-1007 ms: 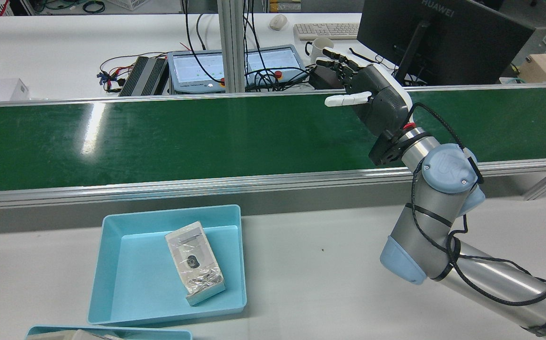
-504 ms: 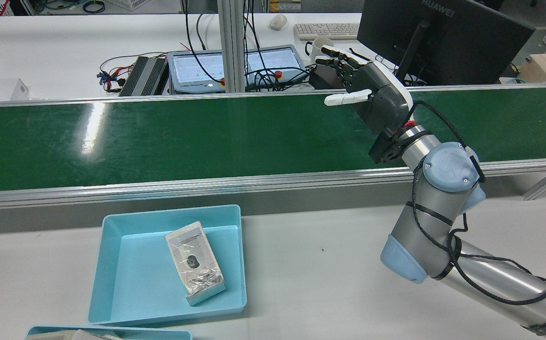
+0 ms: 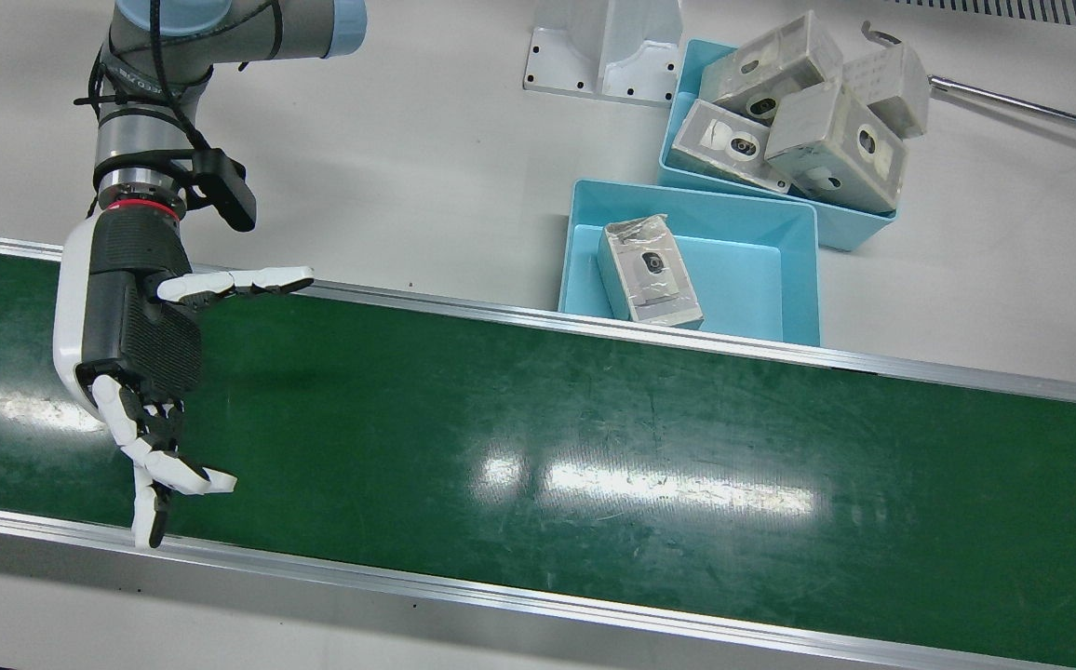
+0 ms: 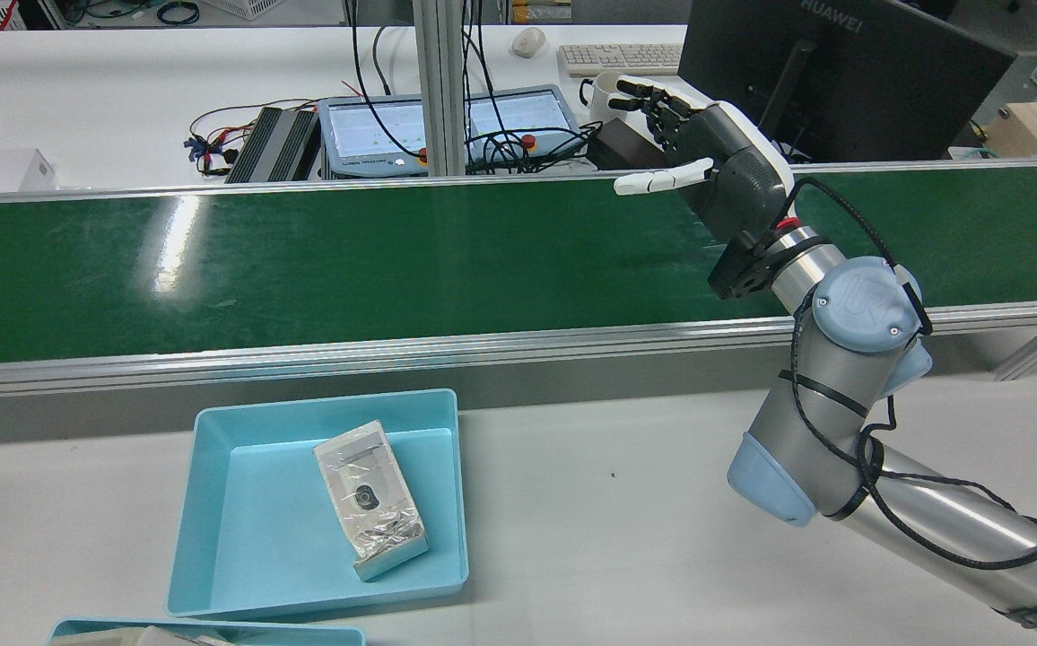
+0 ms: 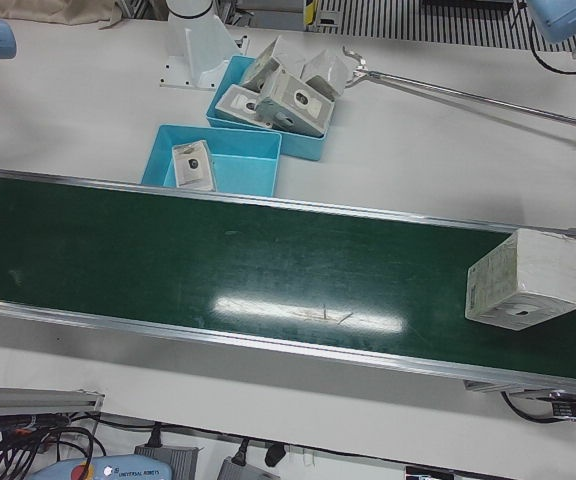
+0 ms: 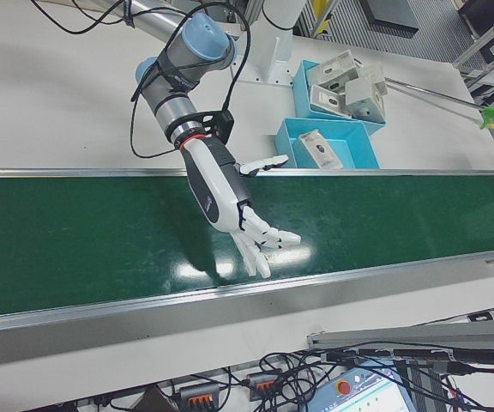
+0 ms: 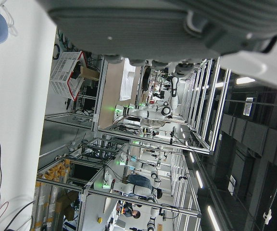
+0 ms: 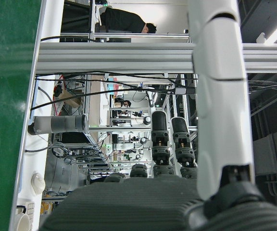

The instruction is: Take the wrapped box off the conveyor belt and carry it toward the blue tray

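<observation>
Right hand [image 3: 133, 344] hovers over the green conveyor belt [image 3: 538, 437], fingers spread, palm empty. Against the rear view of a second ago, it has lifted slightly and drifted toward the belt's far rail; the wrist has tilted back. No contact with anything.

Wrapped box [image 5: 526, 279] rides the belt at 3 o'clock in the left-front view, well apart from the hand, and shows in neither the front nor the rear view. Judgement: the hand is pre-posing to meet the box as the belt brings it along; pick not yet begun.

Blue tray [image 4: 213, 502] sits beside the belt's near rail, at 7 o'clock in the rear view, already holding one wrapped box [image 4: 370, 498]. Second tray [image 3: 687, 102], behind it, holds several more.

Left hand: its underside fills only the top of its own camera's view; finger state cannot be told.
</observation>
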### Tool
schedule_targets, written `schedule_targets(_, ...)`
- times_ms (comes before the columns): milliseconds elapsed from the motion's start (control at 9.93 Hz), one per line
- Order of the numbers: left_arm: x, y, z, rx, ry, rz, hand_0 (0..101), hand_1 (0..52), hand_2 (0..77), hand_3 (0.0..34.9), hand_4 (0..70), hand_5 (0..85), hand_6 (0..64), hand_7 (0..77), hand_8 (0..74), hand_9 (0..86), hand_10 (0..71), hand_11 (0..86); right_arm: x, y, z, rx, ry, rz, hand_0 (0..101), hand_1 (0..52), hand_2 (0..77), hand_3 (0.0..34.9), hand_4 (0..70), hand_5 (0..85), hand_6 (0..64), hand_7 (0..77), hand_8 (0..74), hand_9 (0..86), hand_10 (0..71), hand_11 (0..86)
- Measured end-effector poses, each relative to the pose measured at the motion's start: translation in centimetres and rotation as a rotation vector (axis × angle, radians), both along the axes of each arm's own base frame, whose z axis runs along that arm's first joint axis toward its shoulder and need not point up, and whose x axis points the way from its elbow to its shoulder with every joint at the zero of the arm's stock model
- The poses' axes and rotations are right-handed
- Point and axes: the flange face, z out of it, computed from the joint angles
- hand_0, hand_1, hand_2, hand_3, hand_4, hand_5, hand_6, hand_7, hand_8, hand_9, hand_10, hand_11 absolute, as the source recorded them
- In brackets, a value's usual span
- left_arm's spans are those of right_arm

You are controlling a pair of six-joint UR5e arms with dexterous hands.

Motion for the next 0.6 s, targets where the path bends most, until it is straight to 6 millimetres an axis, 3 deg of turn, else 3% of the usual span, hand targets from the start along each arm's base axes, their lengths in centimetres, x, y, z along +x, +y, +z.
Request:
schedule_targets(101,0.0,0.0,0.0,0.000,0.000,0.000,0,0.0,1.1,0.0,0.0,1.1,0.5,0.5,0.5,0.5,0.5,0.5,-0.1,0.0,-0.5,-0.012,0.005,-0.006,50,13.1,2.2,0.0,18.0,18.0,10.4,27.8,2.2,3.8,0.0,1.1)
schedule_targets(302,0.0,0.0,0.0,0.000,0.000,0.000,0,0.0,1.1,0.0,0.0,1.1,0.5,0.5,0.5,0.5,0.5,0.5,-0.6,0.0,-1.5,-0.025,0.008,-0.022,50,14.2,3.3,0.1,16.4,19.1,10.4,27.8,2.7,3.8,0.0,1.1)
schedule_targets(403,0.0,0.0,0.0,0.000,0.000,0.000,0,0.0,0.5,0.0,0.0,1.1,0.5,0.5,0.5,0.5,0.5,0.5,-0.9,0.1,-1.8,-0.026,0.006,-0.029,47,10.4,1.6,0.2,11.5,15.3,9.8,21.8,2.2,3.8,0.0,1.1)
schedule_targets(604,0.0,0.0,0.0,0.000,0.000,0.000,0,0.0,1.1,0.0,0.0,1.1,0.5,0.5,0.5,0.5,0.5,0.5,-1.2,0.2,-2.3,-0.022,0.001,-0.034,47,7.6,1.6,0.2,12.5,14.2,8.2,20.2,1.1,1.6,0.0,1.1)
